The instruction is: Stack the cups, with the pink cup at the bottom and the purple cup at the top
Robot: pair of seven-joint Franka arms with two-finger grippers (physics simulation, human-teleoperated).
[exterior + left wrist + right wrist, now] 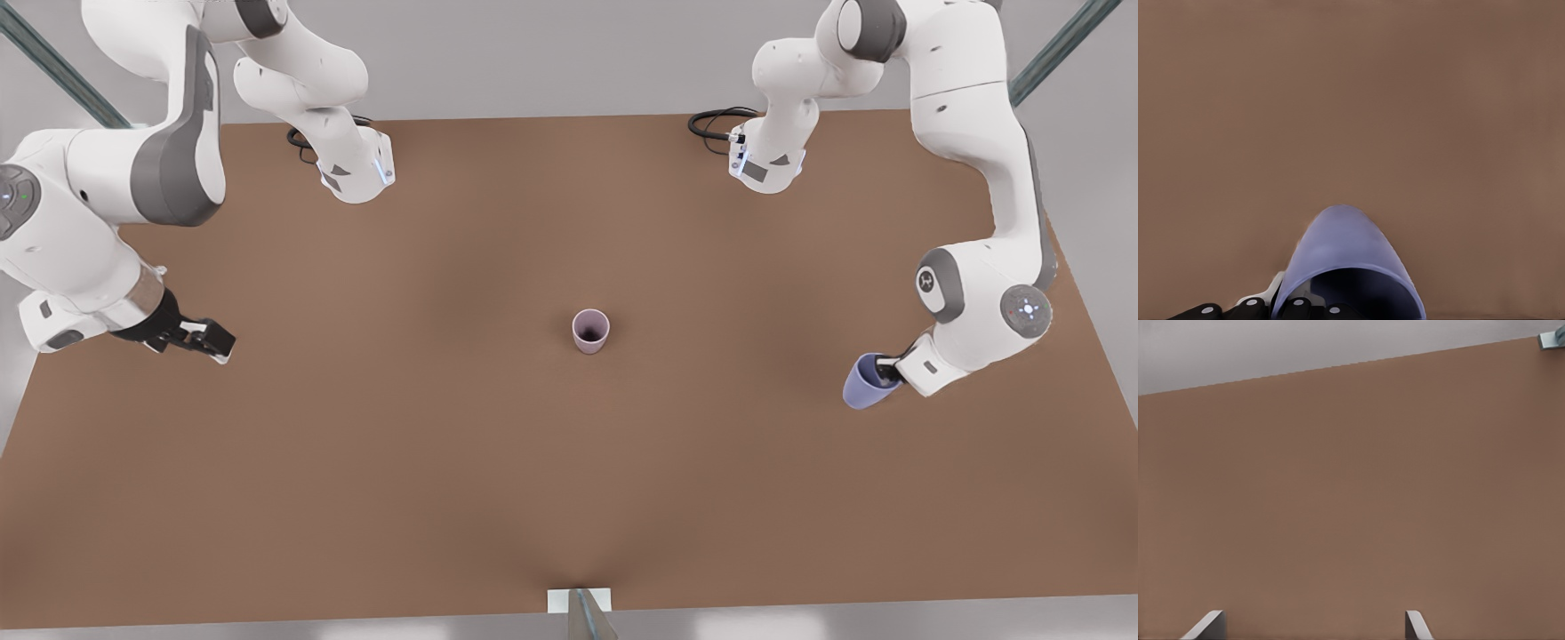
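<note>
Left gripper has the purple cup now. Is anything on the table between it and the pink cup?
Nothing visible. Bare table lies between the purple cup in the left gripper and the upright pink cup. The right gripper waits far aside.

Both arms (978, 133) glossy white shells, grey joint bands, black grippers (191, 338) with pale fingertips (1205, 627). Black cables (711, 123) looped at bases; round lit wrist button (1027, 311).

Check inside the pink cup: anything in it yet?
Nothing: the pink cup stands open, its inside dark and its bottom hidden. The purple cup is in the left gripper, apart.
</note>
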